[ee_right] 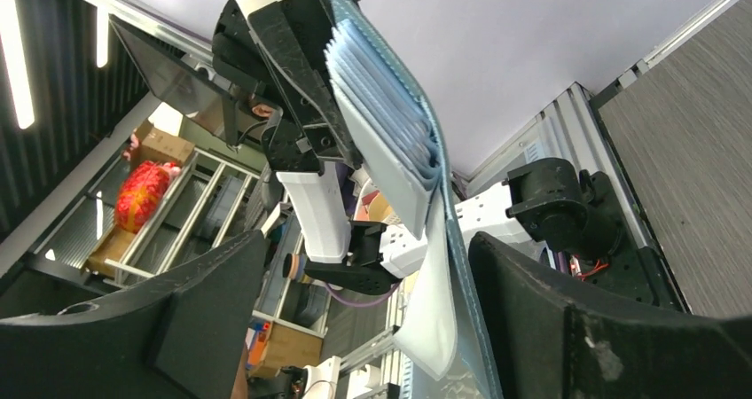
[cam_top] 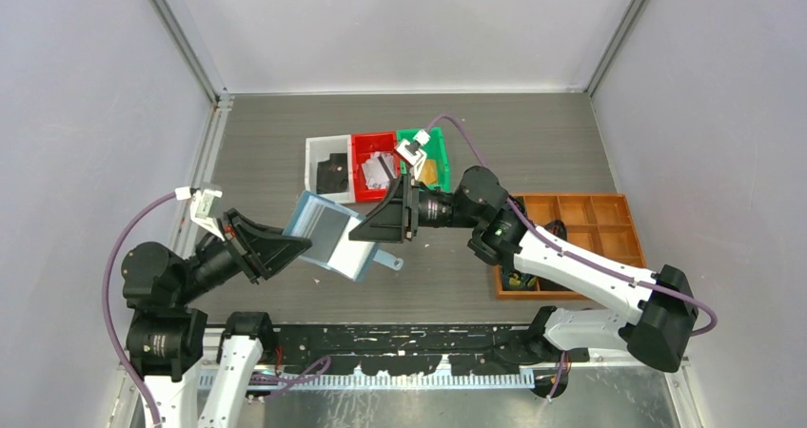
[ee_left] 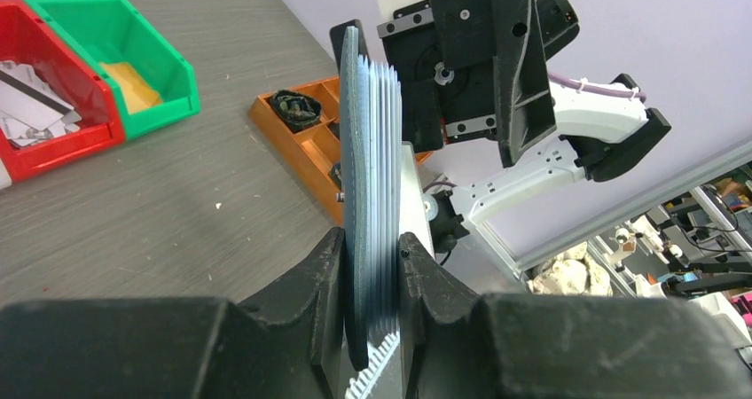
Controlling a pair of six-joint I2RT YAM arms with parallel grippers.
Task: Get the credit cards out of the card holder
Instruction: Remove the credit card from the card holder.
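Your left gripper (ee_left: 372,244) is pressed shut on one edge of the blue card holder (ee_left: 368,142), pinching it between both fingers and holding it up off the grey table (cam_top: 533,152), midway between the two arms. The holder is open, its pale blue slot leaves fanned apart and its snap tab (cam_top: 390,260) sticking out toward the right. Your right gripper (ee_right: 368,248) is spread wide at the holder's other end, one finger (ee_right: 204,301) on each side of the hanging flap; you cannot tell whether either one touches it. Behind the holder, three small bins stand side by side: a black card (cam_top: 333,171) lies in the white bin (cam_top: 312,166), silver-grey cards (cam_top: 381,169) in the red bin (cam_top: 373,138) and a gold card (cam_top: 430,173) in the green bin (cam_top: 440,157). An orange compartment tray (cam_top: 580,221) sits to the right, beside your right arm.
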